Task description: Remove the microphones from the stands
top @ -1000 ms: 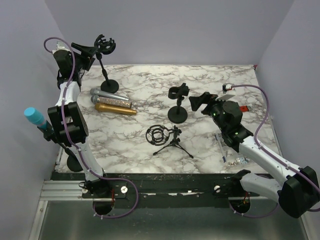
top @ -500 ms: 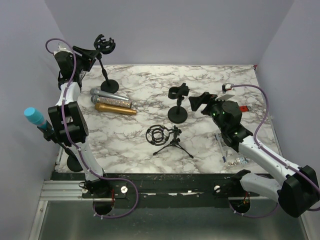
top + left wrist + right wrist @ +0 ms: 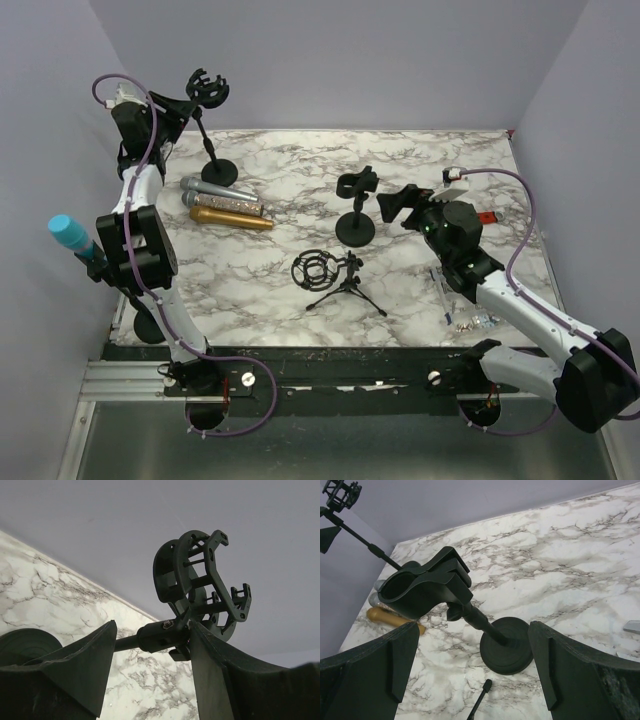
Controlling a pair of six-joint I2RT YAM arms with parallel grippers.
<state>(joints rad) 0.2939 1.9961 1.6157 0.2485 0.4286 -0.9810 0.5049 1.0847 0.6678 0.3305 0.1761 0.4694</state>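
Note:
A microphone [image 3: 66, 233] with a light-blue head sits tilted in a stand at the table's left edge, partly behind my left arm. My left gripper [image 3: 178, 105] is high at the back left, open but narrow, next to the neck of a tall black stand [image 3: 213, 140] that carries an empty shock mount [image 3: 205, 582]. In the left wrist view the stand's joint [image 3: 162, 635] lies between my fingertips and touches the right one. My right gripper [image 3: 472, 630] is wide open, with an empty clip stand [image 3: 427, 587] ahead of it.
A silver microphone [image 3: 213, 190] and a gold one [image 3: 231, 214] lie on the marble top at the back left. A small tripod with a ring mount [image 3: 331, 273] stands in the middle. Small bits [image 3: 465, 318] lie at the front right. Purple walls close in on both sides.
My left gripper's jaws have narrowed around the tall stand's neck, and the wrist has shifted slightly. The right arm has not moved.

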